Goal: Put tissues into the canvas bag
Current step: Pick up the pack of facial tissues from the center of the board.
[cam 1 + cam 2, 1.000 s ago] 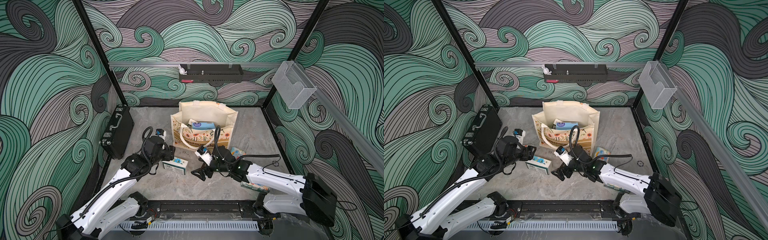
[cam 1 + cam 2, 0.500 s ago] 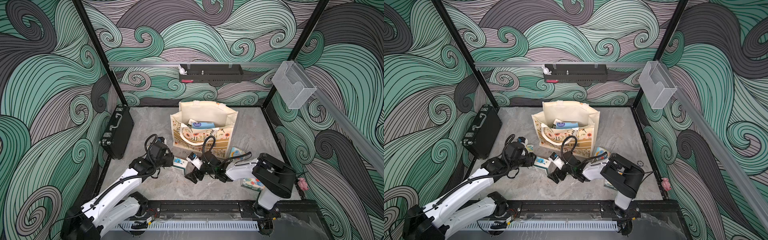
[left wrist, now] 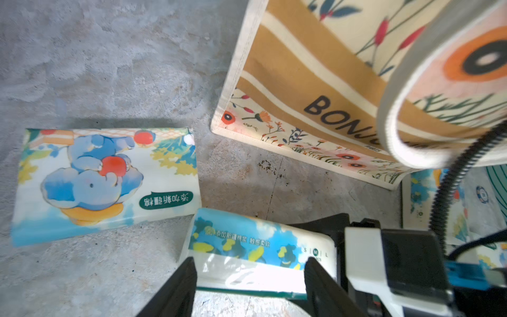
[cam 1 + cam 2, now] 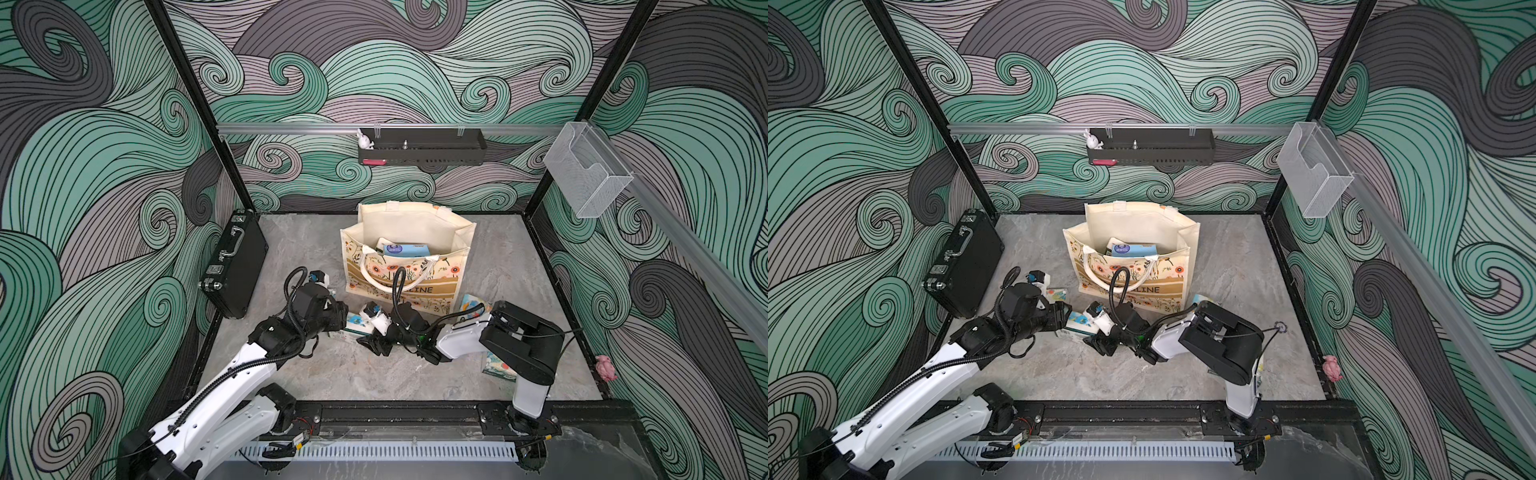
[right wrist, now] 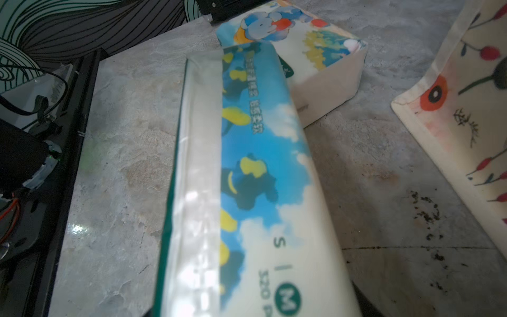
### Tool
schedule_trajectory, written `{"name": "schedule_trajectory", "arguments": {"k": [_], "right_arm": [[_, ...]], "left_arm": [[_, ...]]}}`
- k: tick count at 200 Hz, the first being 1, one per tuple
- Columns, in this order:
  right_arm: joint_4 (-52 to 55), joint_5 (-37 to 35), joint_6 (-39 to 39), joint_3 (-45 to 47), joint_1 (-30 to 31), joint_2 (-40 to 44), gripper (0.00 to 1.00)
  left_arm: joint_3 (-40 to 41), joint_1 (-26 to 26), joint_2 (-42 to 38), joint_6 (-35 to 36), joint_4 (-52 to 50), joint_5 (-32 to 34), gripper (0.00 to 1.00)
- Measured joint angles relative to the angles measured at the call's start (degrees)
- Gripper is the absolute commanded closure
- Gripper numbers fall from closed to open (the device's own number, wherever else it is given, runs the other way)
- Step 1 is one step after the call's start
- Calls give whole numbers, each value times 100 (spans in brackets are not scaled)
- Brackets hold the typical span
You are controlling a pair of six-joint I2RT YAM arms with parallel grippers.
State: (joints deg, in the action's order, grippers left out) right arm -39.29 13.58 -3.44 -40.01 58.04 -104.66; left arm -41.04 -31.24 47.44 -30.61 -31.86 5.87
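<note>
Tissues: a sky-blue pack, clamped at one end by the left gripper and reaching into the right gripper, whose grasp cannot be told, sits low before the canvas bag, apparently mid-handover; next, a set-down in front of the bag.

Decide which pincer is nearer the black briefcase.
Left. The left pincer is between the black briefcase and the tissue pack; the right pincer is beyond that pack.

I read this as robotics lab test cell: black frame posts, aluminium rail across swirl-print walls, grey stone-look floor, left arm and right arm mounted on black base rail, slotted cable duct along front edge.
</note>
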Motion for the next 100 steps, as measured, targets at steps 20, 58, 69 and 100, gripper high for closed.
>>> {"name": "schedule_trajectory", "arguments": {"k": [20, 58, 69, 100], "right_arm": [[459, 46, 50, 286, 55, 726, 53], [2002, 581, 140, 420, 264, 3246, 51], [2500, 638, 179, 284, 297, 3945, 51], [4306, 363, 564, -1102, 7, 4988, 51]], "left_arm": [[-514, 39, -208, 234, -245, 125, 32], [-1412, 164, -330, 922, -623, 562, 30], [-1539, 192, -343, 1128, -671, 686, 29], [-1530, 229, -380, 1526, -664, 846, 29]]}}
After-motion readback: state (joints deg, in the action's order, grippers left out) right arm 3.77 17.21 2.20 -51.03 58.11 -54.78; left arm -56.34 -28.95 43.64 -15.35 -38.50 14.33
